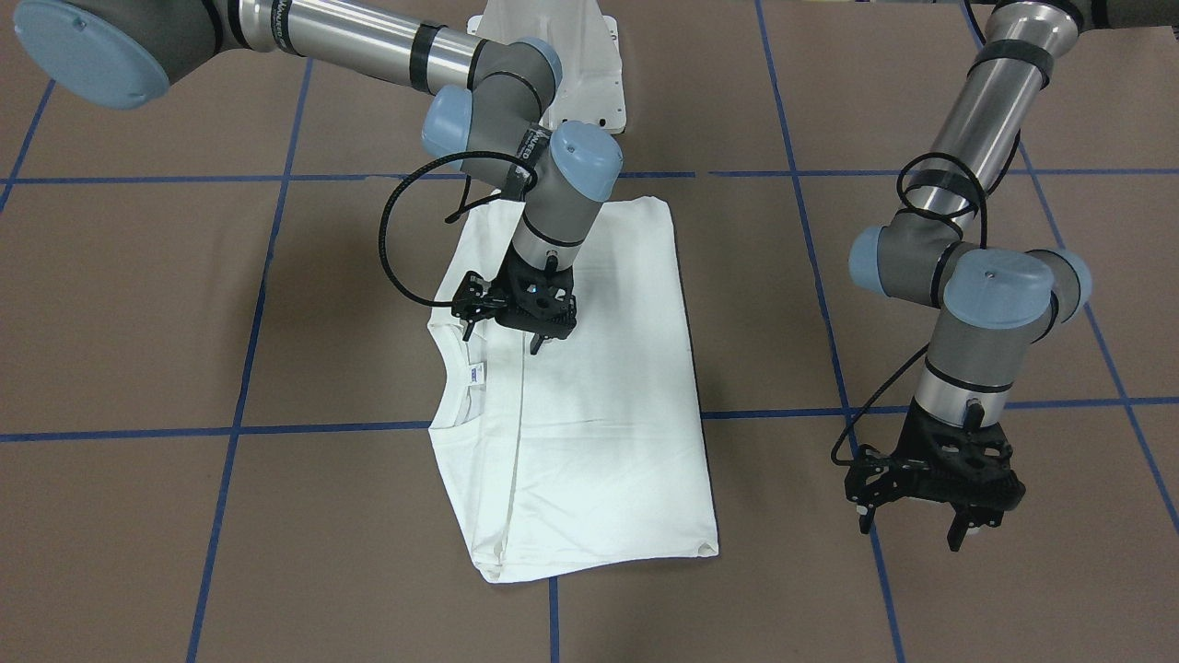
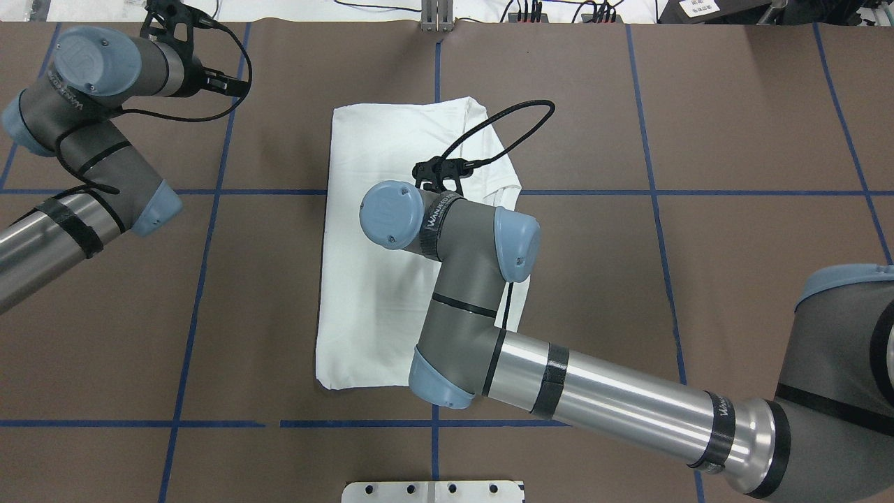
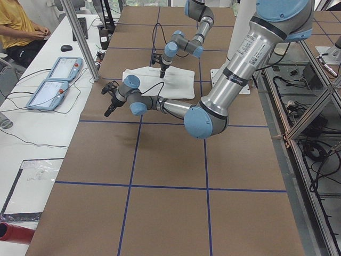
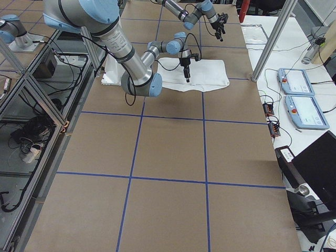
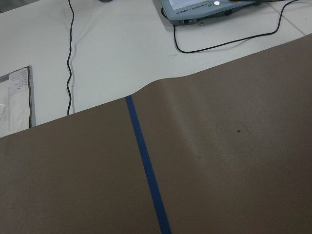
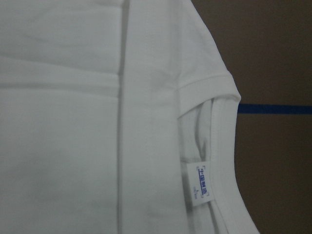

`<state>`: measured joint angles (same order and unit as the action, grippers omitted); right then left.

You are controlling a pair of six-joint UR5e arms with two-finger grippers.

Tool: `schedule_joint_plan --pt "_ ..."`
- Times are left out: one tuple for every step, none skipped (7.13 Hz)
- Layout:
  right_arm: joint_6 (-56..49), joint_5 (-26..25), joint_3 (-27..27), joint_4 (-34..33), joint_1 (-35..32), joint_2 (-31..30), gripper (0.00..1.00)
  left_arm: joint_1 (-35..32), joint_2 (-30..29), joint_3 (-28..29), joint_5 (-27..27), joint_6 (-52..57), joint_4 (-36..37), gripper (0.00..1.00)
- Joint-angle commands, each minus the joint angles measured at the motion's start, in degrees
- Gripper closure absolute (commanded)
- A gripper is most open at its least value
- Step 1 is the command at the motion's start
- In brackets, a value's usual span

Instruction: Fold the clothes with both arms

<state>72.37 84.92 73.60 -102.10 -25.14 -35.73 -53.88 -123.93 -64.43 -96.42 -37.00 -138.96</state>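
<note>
The clothes are a white shirt (image 1: pixel 599 414) (image 2: pixel 370 209), folded into a long rectangle and lying flat in the middle of the table. Its ribbed collar and small label (image 6: pixel 200 187) show at one long edge. My right gripper (image 1: pixel 503 339) hovers just above the shirt next to the collar, fingers apart and holding nothing; in the overhead view its own wrist hides it. My left gripper (image 1: pixel 912 532) hangs open over bare brown table, well off to the side of the shirt. The left wrist view shows the table cover, a blue tape line (image 5: pixel 146 170) and part of the white bench beyond.
Blue tape lines (image 1: pixel 792 414) divide the brown table cover into squares. The white pedestal (image 1: pixel 571 55) stands at the robot's side of the table. Beyond the far edge a white bench carries two teach pendants (image 3: pixel 53 80) and cables, and a person (image 3: pixel 16 26) sits there.
</note>
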Motion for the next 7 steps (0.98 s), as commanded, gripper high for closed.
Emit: schedule_joint_plan --pt "-1.8 -0.4 0.1 -2.2 0.0 -0.1 0.0 0.0 0.0 0.0 0.0 0.0 0.0 0.0" --pt "-2.2 -0.5 0.4 -3.4 0.0 -0.3 0.0 0.0 0.0 0.0 0.0 0.0 0.0 0.0" --pt "-2.4 -0.5 0.6 -4.8 0.0 -0.3 0.0 0.0 0.0 0.0 0.0 0.0 0.0 0.0" --pt "-4.8 -0.7 1.7 -7.2 -0.2 -0.4 0.0 0.0 0.0 0.0 0.0 0.0 0.0 0.0" --pt "-6.2 -1.3 2.4 -8.8 -0.3 -1.2 0.0 0.1 0.0 0.0 -0.1 0.0 0.0 0.0" --pt "-6.8 -1.3 5.5 -9.6 -1.0 -4.2 0.0 0.1 0.0 0.0 0.0 -0.1 0.0 0.0" --pt "-9.2 -1.6 11.9 -10.6 -1.2 -10.3 0.0 0.1 0.0 0.0 0.0 -0.1 0.0 0.0"
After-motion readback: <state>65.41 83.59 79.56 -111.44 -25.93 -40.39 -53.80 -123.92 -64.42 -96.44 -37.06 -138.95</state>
